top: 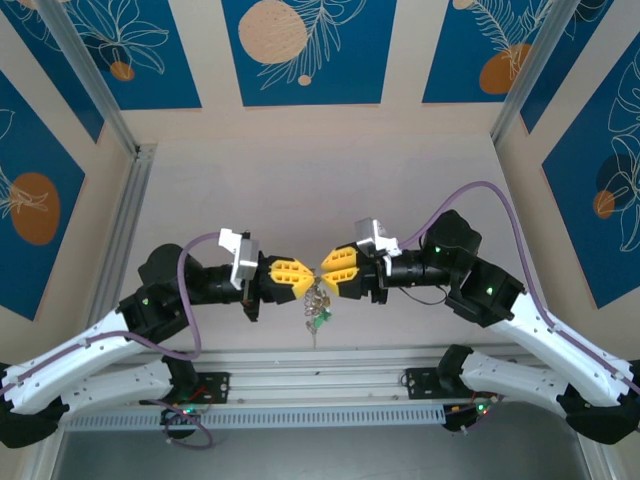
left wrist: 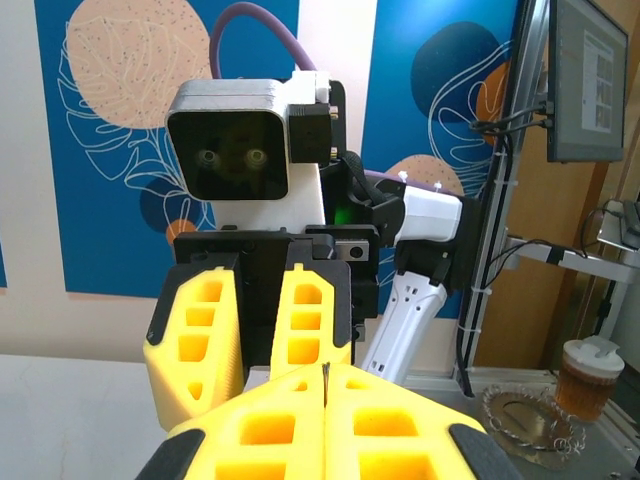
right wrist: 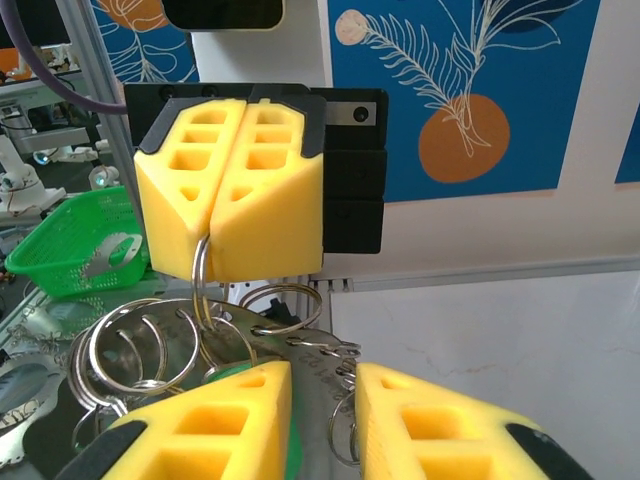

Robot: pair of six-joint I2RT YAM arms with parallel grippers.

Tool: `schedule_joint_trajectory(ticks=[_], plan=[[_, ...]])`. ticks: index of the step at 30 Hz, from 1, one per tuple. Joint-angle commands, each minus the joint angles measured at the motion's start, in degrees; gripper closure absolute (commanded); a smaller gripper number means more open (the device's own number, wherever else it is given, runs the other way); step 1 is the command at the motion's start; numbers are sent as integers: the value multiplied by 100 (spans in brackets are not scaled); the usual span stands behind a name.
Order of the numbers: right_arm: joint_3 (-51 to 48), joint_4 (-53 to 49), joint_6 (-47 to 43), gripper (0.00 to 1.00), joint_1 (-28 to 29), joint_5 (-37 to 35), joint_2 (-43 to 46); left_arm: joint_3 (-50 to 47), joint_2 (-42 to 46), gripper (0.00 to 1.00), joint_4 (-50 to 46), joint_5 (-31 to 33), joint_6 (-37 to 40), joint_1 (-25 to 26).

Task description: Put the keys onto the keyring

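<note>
Silver wire makes up the keyring point(top: 318, 298), which hangs as a tangle of loops just below the middle of the top view, above the table point(top: 300, 190). The keys point(top: 321, 320) dangle at its 6 o'clock end, one with a green tag. In the right wrist view the keyring point(right wrist: 203, 290) runs up into the seam of the left gripper point(right wrist: 211, 258), with more rings bunched at its 7 o'clock. The left gripper point(top: 306, 277) sits at the bundle's 10 o'clock, its yellow jaws pressed together and pinching the keyring's wire. A thin metal sliver shows in that seam in its own camera point(left wrist: 326, 385). The right gripper point(top: 327, 271) faces it from the bundle's 2 o'clock, tips nearly touching the other's. Its jaws stand a little apart point(right wrist: 322, 400), with rings and a fine chain lying in the gap. Whether the pads touch them I cannot tell. A green basket point(right wrist: 60, 250) lies at 9 o'clock in the right wrist view, and blue panels point(top: 300, 50) line the back wall at 12 o'clock.
</note>
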State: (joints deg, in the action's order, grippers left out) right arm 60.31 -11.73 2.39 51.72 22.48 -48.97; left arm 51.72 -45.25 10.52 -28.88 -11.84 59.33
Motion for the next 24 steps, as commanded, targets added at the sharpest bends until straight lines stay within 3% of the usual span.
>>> schedule_joint_trajectory(ticks=[1,11,24], plan=[[24,-82,-64,71,-33,103,-19,276,5,100,99,-197,100,-24],[-20,35,7,62,-14,900,-125,321,-68,100,47,-375,99,-17],[51,15,-37,63,79,1076,-285,444,-104,100,-133,-443,151,-18]])
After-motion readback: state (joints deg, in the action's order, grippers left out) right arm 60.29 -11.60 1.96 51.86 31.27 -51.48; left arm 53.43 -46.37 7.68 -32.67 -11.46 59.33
